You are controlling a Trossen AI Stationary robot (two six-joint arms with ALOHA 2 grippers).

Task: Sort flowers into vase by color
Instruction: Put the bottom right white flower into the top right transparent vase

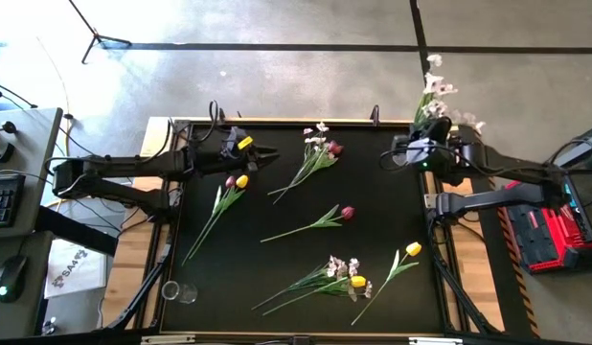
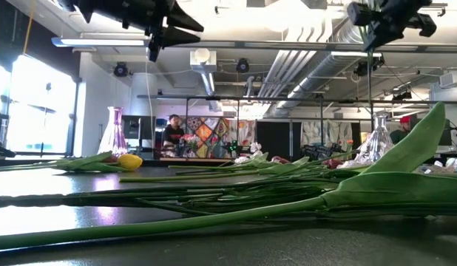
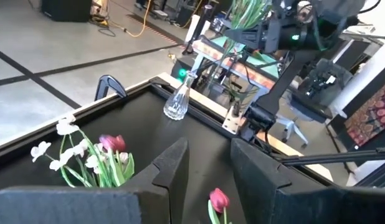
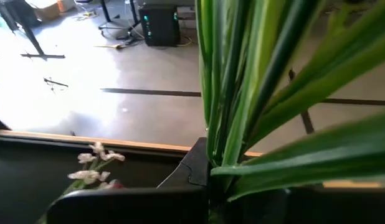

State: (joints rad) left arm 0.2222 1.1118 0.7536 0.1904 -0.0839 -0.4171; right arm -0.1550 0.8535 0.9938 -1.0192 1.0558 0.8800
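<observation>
While the right tool is clamped shut on the green stems of a white blossom spray, it is held at the bench's far right corner, the blossoms sticking out past the bench edge over the floor. In the right wrist view the stems are seen rising straight from between the closed fingers. The left tool is raised at the far left part of the bench, its fingers partly open with nothing seen between them. Just beside it a red and yellow tulip pair is laid on the bench. A white spray with a red tulip is laid at far centre, a single red tulip mid-bench, a yellow tulip near right, and a white spray with a yellow tulip near centre. A clear glass vase is stood at the far right corner in the left wrist view; another clear vase is stood at the near left corner.
</observation>
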